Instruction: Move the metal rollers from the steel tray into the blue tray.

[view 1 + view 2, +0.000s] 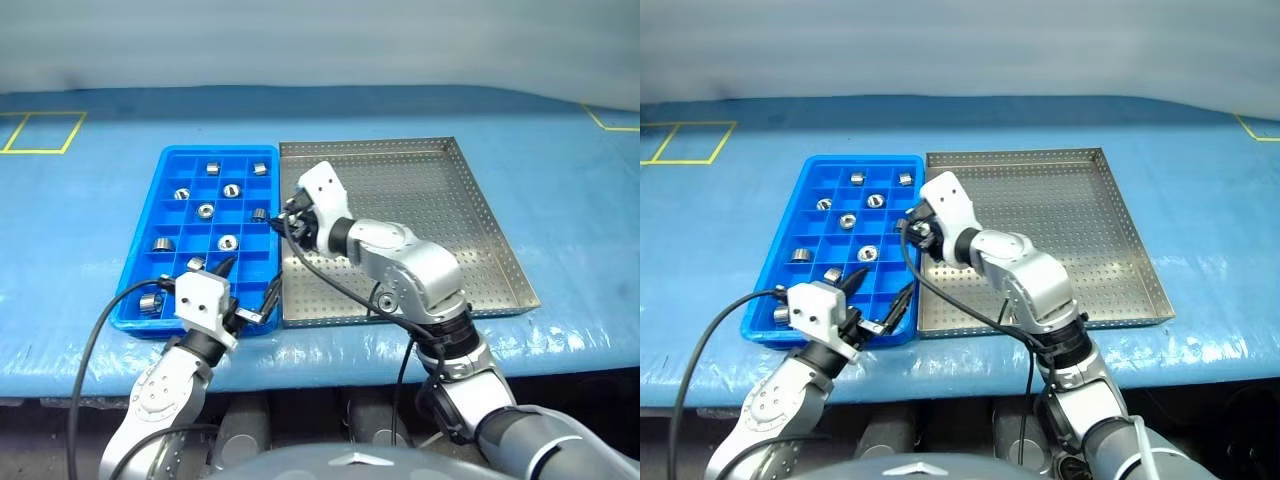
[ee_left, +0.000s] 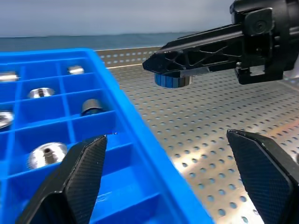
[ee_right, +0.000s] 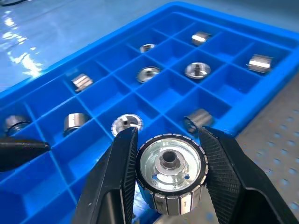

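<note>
My right gripper (image 3: 170,173) is shut on one metal roller (image 3: 170,170), a shiny ring with a hollow centre. It hangs over the seam between the steel tray (image 1: 430,200) and the blue tray (image 1: 142,262), just above the blue tray's right wall. Several more metal rollers (image 1: 206,210) lie in separate compartments of the blue tray. My left gripper (image 1: 248,283) stands open and holds nothing, low at the blue tray's near right corner. The left wrist view shows the right gripper (image 2: 174,74) with the roller (image 2: 173,80) above the perforated floor.
Both trays sit side by side on a blue-covered table (image 1: 560,180), the blue one to the left. Yellow tape marks (image 1: 40,132) lie at the far left and far right. A black cable (image 1: 95,340) loops from my left wrist past the table's front edge.
</note>
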Controlling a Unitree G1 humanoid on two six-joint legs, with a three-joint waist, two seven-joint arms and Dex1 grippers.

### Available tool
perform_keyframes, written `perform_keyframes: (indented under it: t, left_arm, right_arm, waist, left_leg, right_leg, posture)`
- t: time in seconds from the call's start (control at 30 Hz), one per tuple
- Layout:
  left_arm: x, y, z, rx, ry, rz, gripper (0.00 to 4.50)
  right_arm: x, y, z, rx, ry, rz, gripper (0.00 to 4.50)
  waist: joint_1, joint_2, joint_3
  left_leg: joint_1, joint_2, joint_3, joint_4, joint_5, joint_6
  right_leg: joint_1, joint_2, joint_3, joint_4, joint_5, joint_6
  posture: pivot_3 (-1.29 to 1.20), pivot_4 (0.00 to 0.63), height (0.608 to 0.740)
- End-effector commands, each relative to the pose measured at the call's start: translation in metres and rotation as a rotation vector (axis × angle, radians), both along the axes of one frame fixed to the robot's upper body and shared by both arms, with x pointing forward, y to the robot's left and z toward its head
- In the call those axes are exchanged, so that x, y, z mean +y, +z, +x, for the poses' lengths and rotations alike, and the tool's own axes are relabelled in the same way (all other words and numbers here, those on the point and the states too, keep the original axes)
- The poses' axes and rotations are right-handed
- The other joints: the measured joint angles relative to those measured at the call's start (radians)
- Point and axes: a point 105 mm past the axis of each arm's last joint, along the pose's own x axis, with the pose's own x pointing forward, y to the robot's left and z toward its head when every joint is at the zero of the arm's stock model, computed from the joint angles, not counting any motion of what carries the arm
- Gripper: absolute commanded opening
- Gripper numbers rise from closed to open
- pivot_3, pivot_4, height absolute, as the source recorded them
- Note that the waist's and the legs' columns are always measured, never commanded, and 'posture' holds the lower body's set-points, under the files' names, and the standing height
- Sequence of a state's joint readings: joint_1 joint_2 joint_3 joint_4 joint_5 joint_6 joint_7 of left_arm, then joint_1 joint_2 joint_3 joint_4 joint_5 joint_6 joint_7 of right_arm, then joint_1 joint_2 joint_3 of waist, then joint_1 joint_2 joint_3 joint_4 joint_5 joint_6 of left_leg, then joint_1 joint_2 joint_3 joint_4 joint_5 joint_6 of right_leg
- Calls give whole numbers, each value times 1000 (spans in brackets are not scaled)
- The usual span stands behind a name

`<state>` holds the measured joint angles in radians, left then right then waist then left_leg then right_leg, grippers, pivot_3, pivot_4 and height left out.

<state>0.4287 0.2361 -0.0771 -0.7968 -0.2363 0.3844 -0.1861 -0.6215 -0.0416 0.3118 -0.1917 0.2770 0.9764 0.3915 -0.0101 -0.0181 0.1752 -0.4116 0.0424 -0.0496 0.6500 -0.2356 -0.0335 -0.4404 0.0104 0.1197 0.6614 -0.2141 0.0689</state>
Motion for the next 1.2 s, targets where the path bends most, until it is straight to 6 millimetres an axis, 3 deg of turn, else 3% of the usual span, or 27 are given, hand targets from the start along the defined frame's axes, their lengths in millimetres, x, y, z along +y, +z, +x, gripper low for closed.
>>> perform_keyframes:
  t: [0.03,0.27,0.43,0.6,0.9,1.13,1.2]
  left_arm:
    - [1,16,-9,-60,20,10,4500]
    - [4,12,-23,-20,39,25,4500]
    - [2,12,-26,-15,38,20,4500]
    - [-5,10,-24,-12,18,3,4500]
    - [-17,8,-17,-11,-57,-26,4500]
    - [-30,6,-5,-11,-179,-28,4500]
    - [-31,5,-4,-9,-188,-30,4500]
  right_arm:
    - [22,11,-9,-45,98,37,1704]
    - [34,-12,-14,14,152,5,1704]
    - [24,-33,-8,45,118,-66,1704]
    - [10,-36,-4,45,87,-92,1704]
    - [-15,-27,0,32,10,-91,4481]
    - [-72,-12,4,25,-192,-146,4481]
    - [-77,-12,2,37,-215,-157,4481]
  waist:
    - [13,0,0]
    - [56,0,0]
    - [71,0,0]
    - [81,0,0]
    - [82,0,0]
    - [55,0,0]
    - [33,0,-1]
  left_leg:
    - [0,0,0,0,0,0]
    - [0,0,0,0,0,0]
    - [0,0,0,0,0,0]
    - [0,0,1,0,0,0]
    - [0,0,1,0,0,0]
    - [0,0,1,1,0,0]
    - [0,0,2,1,0,0]
  right_leg:
    - [0,0,0,0,-1,-2]
    - [0,0,-1,0,-4,-6]
    - [0,0,-1,0,-4,-6]
    - [-1,0,-1,0,-4,-7]
    - [-1,0,-1,0,-4,-7]
    - [0,-1,0,-1,-4,-6]
    - [0,-1,0,-1,-4,-6]
  posture:
    - [299,150,740]
    - [345,150,740]
    - [358,150,740]
    - [334,150,740]
    - [235,150,740]
    - [109,150,740]
    - [109,150,740]
